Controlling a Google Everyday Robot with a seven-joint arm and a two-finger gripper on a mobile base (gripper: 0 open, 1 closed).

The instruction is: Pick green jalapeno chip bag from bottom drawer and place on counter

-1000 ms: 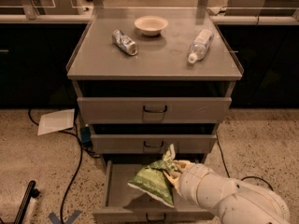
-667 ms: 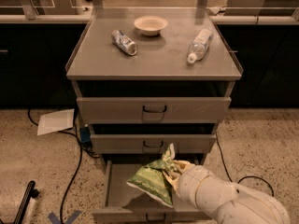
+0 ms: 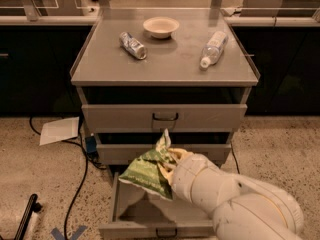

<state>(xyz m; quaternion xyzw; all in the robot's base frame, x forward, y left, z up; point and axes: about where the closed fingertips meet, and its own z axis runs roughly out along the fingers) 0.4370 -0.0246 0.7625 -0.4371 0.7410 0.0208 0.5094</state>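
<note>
Grey bench (image 3: pixel 170 64) is awaiting delivery: the claw (image 3: pixel 171 167), clamping the green jalapeno chip bag (image 3: pixel 146 174), is raising it higher, clear of the open bottom drawer (image 3: pixel 136 212).

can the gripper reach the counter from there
Probably yes: the gripper holds the green jalapeno chip bag over the open bottom drawer, both upper drawers are shut, and the counter has room between can and bottle.

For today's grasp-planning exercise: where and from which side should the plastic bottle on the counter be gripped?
Probably mid-body, from above, jaws across its width: the plastic bottle lies flat on the counter, cap toward the front. The gripper is over the bottom drawer, holding the green jalapeno chip bag.
</note>
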